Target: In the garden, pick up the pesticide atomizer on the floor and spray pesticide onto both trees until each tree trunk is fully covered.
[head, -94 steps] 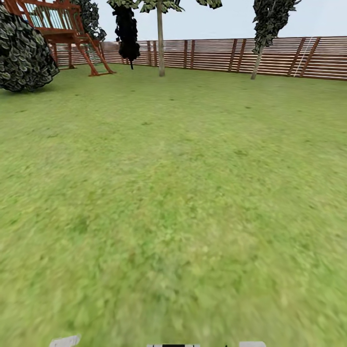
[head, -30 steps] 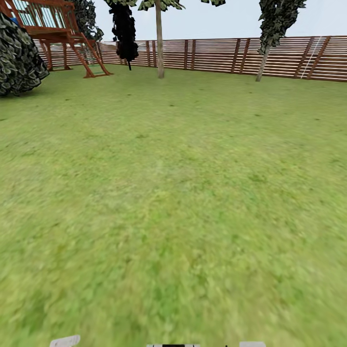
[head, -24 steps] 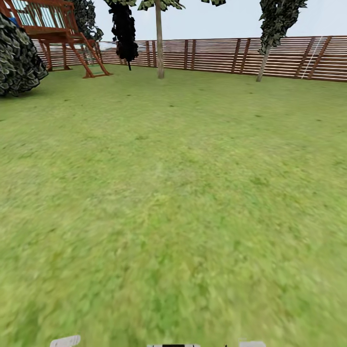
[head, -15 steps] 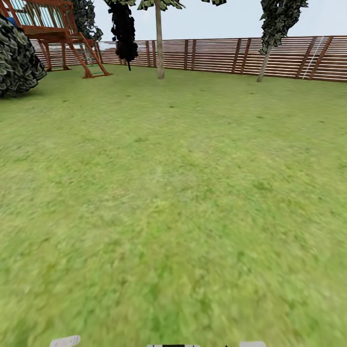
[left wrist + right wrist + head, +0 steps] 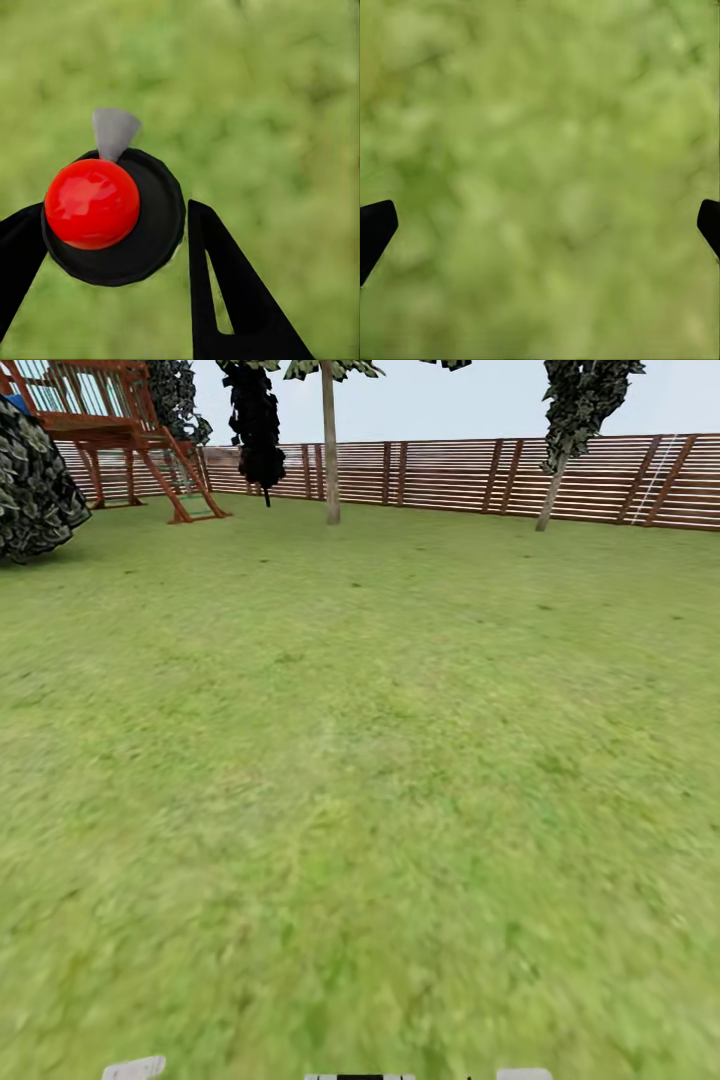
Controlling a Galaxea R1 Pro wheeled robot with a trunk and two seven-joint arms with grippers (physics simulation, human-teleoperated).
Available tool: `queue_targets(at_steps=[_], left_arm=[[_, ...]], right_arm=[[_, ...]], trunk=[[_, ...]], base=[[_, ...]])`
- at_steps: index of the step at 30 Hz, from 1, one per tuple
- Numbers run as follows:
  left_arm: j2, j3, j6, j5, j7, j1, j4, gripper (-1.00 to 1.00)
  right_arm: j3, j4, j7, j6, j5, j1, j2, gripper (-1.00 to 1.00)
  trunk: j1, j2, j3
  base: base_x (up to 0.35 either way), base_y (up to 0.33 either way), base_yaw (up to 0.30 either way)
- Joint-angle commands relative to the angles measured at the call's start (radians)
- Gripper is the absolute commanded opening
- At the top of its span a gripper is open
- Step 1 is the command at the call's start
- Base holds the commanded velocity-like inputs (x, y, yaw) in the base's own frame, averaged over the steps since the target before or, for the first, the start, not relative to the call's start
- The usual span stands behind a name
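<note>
Between my left fingers (image 5: 112, 247) sits the pesticide atomizer (image 5: 112, 217), seen from above in the left wrist view: a black round body with a glossy red cap (image 5: 92, 203) and a small grey nozzle (image 5: 114, 133) projecting from its rim. One dark finger touches the body on the cap side; the other finger (image 5: 217, 285) stands just beside the opposite edge, and I cannot tell for certain whether it makes contact. Blurred green grass lies behind the atomizer. My right fingers (image 5: 540, 225) are spread wide, with only their two dark tips at opposite edges of the right wrist view and blurred grass between them. From the head view, the garden lawn (image 5: 360, 760) stretches ahead to a brown horizontal-slat fence (image 5: 450, 475). Two trees stand near that fence: one with a straight pale trunk (image 5: 330, 445) slightly left of centre, its foliage mostly cut off at the top, and one with a thinner leaning trunk (image 5: 549, 495) toward the right under dark green leaves. A narrow black-leaved tree (image 5: 256, 425) stands just left of the straight trunk. A red-brown wooden play structure (image 5: 110, 430) occupies the far left corner, with a round dark bush (image 5: 35, 485) in front of it at the left edge. Pale parts of my own body (image 5: 135, 1068) show along the bottom edge of the head view.
</note>
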Motion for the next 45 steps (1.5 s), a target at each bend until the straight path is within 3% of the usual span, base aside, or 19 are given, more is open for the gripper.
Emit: queue_targets(at_steps=[1, 45], left_arm=[[0.001, 0.0, 0.0, 0.0, 0.0, 0.0, 0.0, -1.0], [-0.007, -0.002, 0.0, 0.0, -0.001, 0.0, 0.0, -1.0]], right_arm=[[0.0, 0.0, 0.0, 0.0, 0.0, 0.0, 0.0, 1.0], [0.0, 0.0, 0.0, 0.0, 0.0, 0.0, 0.0, 1.0]], trunk=[[0.0, 0.0, 0.0], [0.0, 0.0, 0.0]], base=[[0.341, 0.0, 0.0], [0.341, 0.0, 0.0]])
